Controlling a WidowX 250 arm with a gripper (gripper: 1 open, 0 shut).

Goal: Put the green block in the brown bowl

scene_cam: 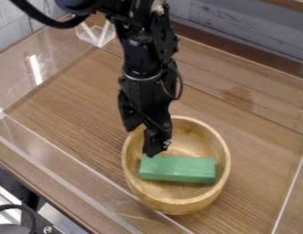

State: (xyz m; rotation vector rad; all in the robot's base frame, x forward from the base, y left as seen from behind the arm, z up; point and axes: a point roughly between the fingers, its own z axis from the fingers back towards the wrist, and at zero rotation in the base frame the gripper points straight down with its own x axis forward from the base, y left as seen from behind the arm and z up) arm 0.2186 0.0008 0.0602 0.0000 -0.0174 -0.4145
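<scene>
One block (177,169): in the bowl (137,191); looks stiff, light; I'd grip mid-length.
Pincer (151,137): I can't tell.

Wood-look surface beneath pale panelled walls

A brown wooden surface (68,105) with visible grain fills most of the view. Pale lines run across it, one along the lower left and another at the right edge. Behind it, a whitish-grey wall (227,23) with horizontal grooves spans the top right, and a similar pale panel (13,23) shows in the top left corner. A darker brown strip runs along the foot of the back wall. A small bright patch of light lies on the surface at the upper left. The lower left corner is dark and hard to make out.
</scene>
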